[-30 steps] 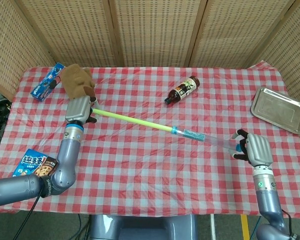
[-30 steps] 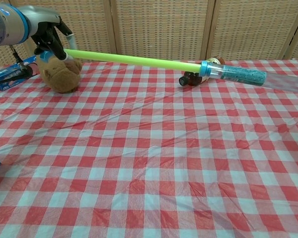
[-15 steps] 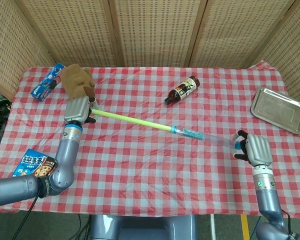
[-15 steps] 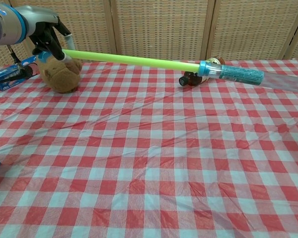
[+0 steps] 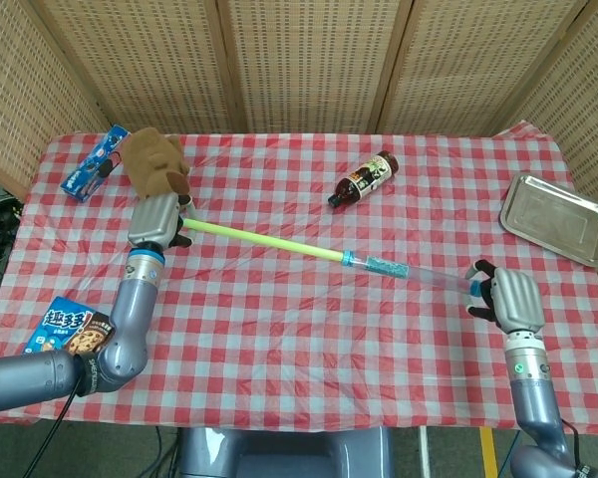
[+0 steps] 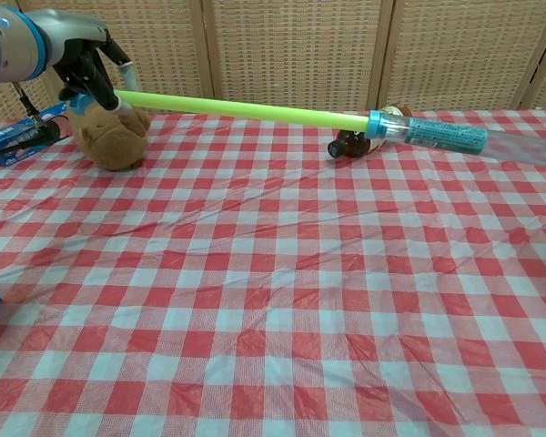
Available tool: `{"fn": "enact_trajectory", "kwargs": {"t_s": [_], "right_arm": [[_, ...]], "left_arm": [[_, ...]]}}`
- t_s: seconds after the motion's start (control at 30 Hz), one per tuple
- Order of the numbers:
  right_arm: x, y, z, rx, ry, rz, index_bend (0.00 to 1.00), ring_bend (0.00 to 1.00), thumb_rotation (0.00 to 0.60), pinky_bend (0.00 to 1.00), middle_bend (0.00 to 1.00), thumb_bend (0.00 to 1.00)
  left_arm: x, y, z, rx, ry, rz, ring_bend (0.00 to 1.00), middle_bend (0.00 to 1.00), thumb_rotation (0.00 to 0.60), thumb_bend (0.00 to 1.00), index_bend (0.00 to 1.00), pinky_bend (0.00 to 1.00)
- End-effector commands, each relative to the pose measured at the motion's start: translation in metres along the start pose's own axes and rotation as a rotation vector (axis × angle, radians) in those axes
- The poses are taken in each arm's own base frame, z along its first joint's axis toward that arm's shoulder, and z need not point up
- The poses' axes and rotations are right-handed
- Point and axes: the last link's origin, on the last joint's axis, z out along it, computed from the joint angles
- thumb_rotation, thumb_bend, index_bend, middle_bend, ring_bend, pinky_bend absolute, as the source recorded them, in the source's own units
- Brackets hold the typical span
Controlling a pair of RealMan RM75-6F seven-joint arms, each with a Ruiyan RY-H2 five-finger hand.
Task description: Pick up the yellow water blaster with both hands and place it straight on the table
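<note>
Stretching across a red-and-white checked table, the yellow water blaster is held off the cloth at both ends, its line slanting from far left down toward near right in the head view. At far left, a blue snack box is seen at the table's back corner, with a brown plush bear just beside it; a second blue cookie box lies at the near left edge. The left hand is closed around the blaster's yellow handle end, close in front of the bear; in the chest view the same hand is seen wrapped on that end, the rod raised level above the cloth. Further right, the yellow shaft meets a blue collar and a teal, clear barrel. A dark sauce bottle lies on its side beyond the blaster, apart from it. At the right, the clear tip is pinched in the curled fingers of the right hand near the table's front right edge. A metal tray sits at the far right edge, well apart from the hand.
</note>
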Motion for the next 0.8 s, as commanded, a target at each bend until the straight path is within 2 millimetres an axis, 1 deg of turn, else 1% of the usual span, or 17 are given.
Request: {"fn": "enact_trajectory", "kwargs": {"t_s": [0.03, 0.53, 0.8], "right_arm": [[0.000, -0.003, -0.001, 0.012, 0.005, 0.008, 0.56, 1.00, 0.600, 0.64, 1.00, 0.59], [0.004, -0.029, 0.007, 0.084, 0.031, -0.005, 0.56, 1.00, 0.600, 0.63, 1.00, 0.58], [0.003, -0.046, 0.011, 0.139, 0.030, -0.028, 0.56, 1.00, 0.600, 0.63, 1.00, 0.58]], "left_arm": [[-0.001, 0.000, -0.002, -0.003, -0.003, 0.004, 0.88, 0.94, 0.600, 0.69, 0.88, 0.77], [-0.012, 0.011, -0.007, -0.032, -0.034, -0.003, 0.88, 0.94, 0.600, 0.69, 0.88, 0.77], [-0.022, 0.027, -0.009, -0.067, -0.056, -0.011, 0.88, 0.94, 0.600, 0.69, 0.88, 0.77]]}}
